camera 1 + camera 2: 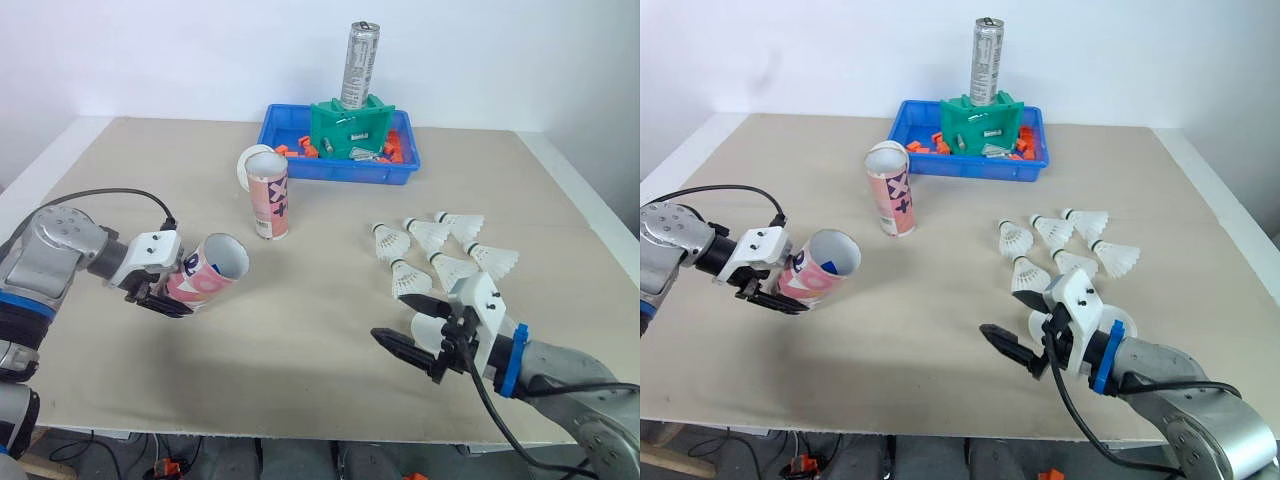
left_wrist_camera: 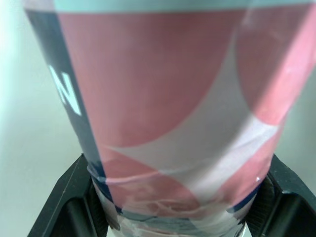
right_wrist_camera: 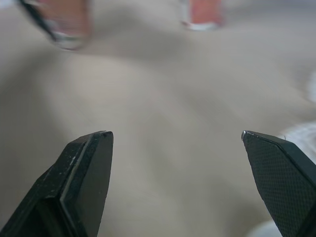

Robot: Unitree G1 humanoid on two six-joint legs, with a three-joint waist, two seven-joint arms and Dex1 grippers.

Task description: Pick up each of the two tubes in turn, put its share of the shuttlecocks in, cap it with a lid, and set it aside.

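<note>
L gripper (image 1: pixel 160 292) clamped on 1st tube (image 1: pixel 212 268), held tilted, mouth facing R. What shows inside looks empty. 2nd tube (image 1: pixel 269 205) upright mid-table, white lid (image 1: pixel 247 160) leaning behind it, inside not visible. Blue bin (image 1: pixel 340 170) at back: orange bits, green holder w/ can (image 1: pixel 360 65) on top. R gripper (image 1: pixel 390 318) low, fingers apart, nothing held, just beside loose shuttlecocks (image 1: pixel 452 270). Step: filling 1st tube, prob. just starting. Next: R closes on one shuttlecock, carries it to tube mouth.

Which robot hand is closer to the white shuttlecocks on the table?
Right. The right gripper is open just in front of the shuttlecocks, on the robot's side. The left gripper is far off to their left, holding a tube.
</note>
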